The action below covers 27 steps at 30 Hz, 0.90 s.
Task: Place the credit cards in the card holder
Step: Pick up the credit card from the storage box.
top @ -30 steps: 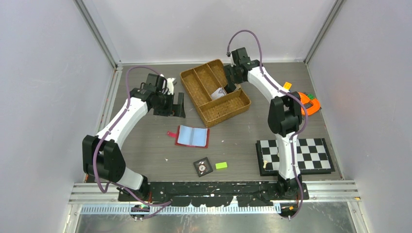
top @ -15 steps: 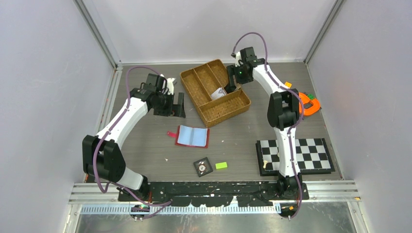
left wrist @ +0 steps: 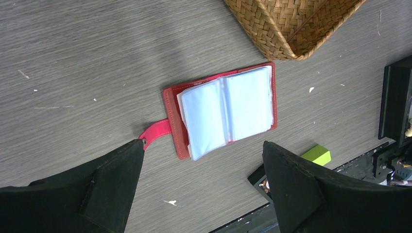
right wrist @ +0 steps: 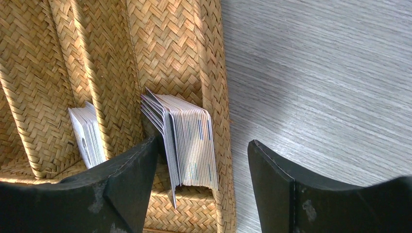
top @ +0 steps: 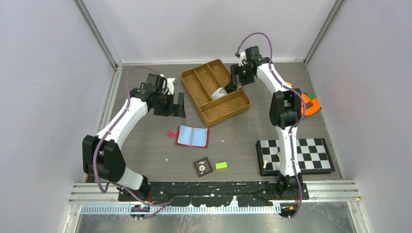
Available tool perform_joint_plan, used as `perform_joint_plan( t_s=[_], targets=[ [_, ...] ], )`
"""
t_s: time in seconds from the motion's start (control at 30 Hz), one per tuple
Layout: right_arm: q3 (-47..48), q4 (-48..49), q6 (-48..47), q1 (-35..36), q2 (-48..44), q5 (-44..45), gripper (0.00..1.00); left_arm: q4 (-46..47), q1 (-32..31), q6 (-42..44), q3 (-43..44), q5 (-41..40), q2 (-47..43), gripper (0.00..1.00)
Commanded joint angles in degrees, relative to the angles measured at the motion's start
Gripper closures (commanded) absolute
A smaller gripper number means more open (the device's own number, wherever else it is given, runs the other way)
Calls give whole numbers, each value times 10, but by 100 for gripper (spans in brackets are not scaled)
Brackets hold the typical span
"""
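1. Upper centre of the top view: woven tray (top: 215,92) sits on the grey tabletop (top: 145,145), with the right end effector (top: 236,83) over its right edge.
2. Right end effector is spread wide and holds nothing. In the right wrist view one finger is over the tray, the other over bare tabletop.
3. Credit cards (right wrist: 187,141) stand on edge as a stack in the tray compartment against the right wall. The tray-side finger is just beside them; can't tell if it touches.
4. Smaller card stack (right wrist: 87,136) is in the next compartment to the left.
5. Card holder (top: 193,136) lies open and flat at frame centre, pale pockets up, red tab pointing left, close to the tray.
6. Left end effector (left wrist: 203,144) is spread wide and empty, at centre-left in the top view, with the card holder visible between its fingers in the wrist view.
7. Black tile with dial (top: 202,166) and green block (top: 221,165) lie lower centre, near each other.
8. Checkerboard (top: 296,155) is at lower right.
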Motion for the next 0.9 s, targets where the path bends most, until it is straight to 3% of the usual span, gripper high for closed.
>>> perform_joint_plan(
  t_s=[0.0,0.6,0.87],
  targets=[
    [16,-8,-2,-6,-23,23,28,11,1,2,-3,13,-14,6],
    [8,-2,-3,-6,-62,41,35,11,1,0,-4,23,-15,5],
    [3,-2,-4,-4,-66,45,45,11,1,0,-4,24,-15,6]
  ],
)
